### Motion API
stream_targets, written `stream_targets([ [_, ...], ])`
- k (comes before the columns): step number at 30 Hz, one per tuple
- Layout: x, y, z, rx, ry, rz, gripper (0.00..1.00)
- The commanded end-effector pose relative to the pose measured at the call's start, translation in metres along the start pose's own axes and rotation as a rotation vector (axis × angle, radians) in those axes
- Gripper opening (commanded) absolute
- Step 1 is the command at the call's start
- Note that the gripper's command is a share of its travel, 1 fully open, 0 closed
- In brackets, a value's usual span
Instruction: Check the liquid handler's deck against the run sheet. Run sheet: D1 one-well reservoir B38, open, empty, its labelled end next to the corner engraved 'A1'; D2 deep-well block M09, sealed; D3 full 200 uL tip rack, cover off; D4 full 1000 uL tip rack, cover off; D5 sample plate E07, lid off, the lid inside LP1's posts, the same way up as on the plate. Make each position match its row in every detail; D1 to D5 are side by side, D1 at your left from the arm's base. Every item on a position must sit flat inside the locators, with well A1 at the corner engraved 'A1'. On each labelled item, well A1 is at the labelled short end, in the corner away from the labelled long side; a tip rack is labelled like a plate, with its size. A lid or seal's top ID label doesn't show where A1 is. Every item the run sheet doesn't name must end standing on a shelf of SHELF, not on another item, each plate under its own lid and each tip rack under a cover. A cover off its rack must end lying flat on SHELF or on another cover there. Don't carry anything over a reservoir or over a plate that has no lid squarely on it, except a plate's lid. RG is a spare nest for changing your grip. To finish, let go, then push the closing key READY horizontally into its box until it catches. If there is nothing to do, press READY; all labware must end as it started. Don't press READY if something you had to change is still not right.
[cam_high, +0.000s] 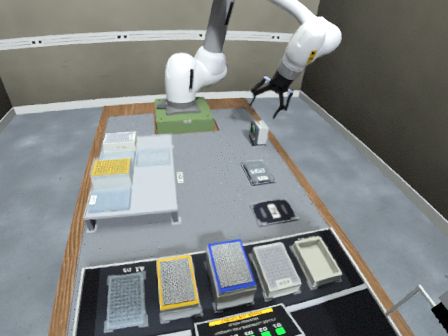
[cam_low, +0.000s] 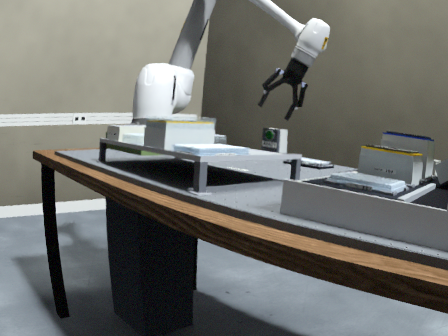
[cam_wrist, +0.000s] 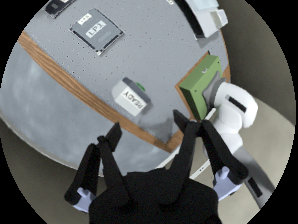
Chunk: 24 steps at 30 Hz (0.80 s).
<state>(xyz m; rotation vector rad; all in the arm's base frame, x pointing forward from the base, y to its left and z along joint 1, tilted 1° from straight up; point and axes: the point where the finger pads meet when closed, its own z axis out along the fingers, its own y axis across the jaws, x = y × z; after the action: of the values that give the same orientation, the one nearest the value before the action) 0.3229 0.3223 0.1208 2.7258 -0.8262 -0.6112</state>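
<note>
My gripper (cam_high: 264, 107) (cam_low: 276, 110) (cam_wrist: 146, 122) is open and empty. It hangs in the air above the table's far right corner, over the READY key box (cam_high: 259, 132) (cam_low: 274, 139) (cam_wrist: 129, 95). On the deck at the front stand, from right to left, an open reservoir (cam_high: 316, 260), a sealed deep-well block (cam_high: 276, 267), a blue-rimmed tip rack (cam_high: 231, 267) (cam_low: 407, 145), a yellow-rimmed tip rack (cam_high: 176, 281) (cam_low: 395, 162) and a clear sample plate (cam_high: 126, 300) (cam_low: 367, 181). A lid (cam_high: 258, 172) (cam_wrist: 96, 27) lies in LP1.
The spare nest RG (cam_high: 273, 210) is in front of LP1. SHELF (cam_high: 155, 197) (cam_low: 200, 156) at the left bears a white rack (cam_high: 120, 140), a yellow rack (cam_high: 111, 167), a flat cover (cam_high: 111, 199) and a clear lid (cam_high: 154, 156). The arm's green base (cam_high: 184, 119) stands at the back.
</note>
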Motion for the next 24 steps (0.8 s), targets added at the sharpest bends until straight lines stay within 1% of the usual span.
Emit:
stream_targets([
  [1,0.022,0.003,-0.010,0.037,0.052,-0.064,0.79],
  [7,0.048,0.008,-0.024,0.078,0.121,-0.153,0.79],
  [9,0.048,0.008,-0.024,0.078,0.121,-0.153,0.79],
  [24,0.114,0.019,-0.057,0.179,0.293,-0.377,0.79],
])
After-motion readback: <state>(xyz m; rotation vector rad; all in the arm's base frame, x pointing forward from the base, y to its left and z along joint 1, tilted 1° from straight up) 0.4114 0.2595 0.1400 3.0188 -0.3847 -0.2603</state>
